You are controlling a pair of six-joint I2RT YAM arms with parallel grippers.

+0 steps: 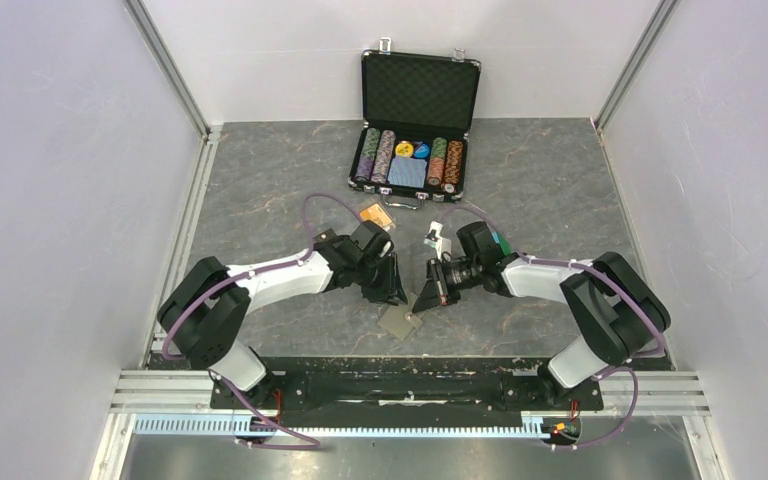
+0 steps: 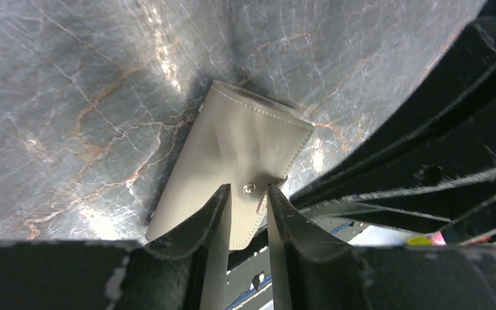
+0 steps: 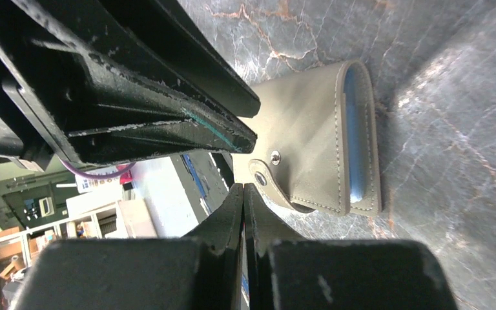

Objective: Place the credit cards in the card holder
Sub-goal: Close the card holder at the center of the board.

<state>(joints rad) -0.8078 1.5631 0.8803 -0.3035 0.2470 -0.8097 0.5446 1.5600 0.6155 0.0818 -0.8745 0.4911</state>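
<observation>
The khaki-grey card holder lies flat on the marble table between my two grippers. In the left wrist view the card holder sits just past my left gripper, whose jaws stand a narrow gap apart and empty, framing its snap stud. In the right wrist view the card holder shows its blue lining at one edge. My right gripper is shut, its tips right beside the strap tab. An orange card lies behind the left arm. A black card shows.
An open black poker chip case with chips and a blue deck stands at the back. A small white part sits on the right wrist. The black frame rail runs along the near edge, close to the card holder.
</observation>
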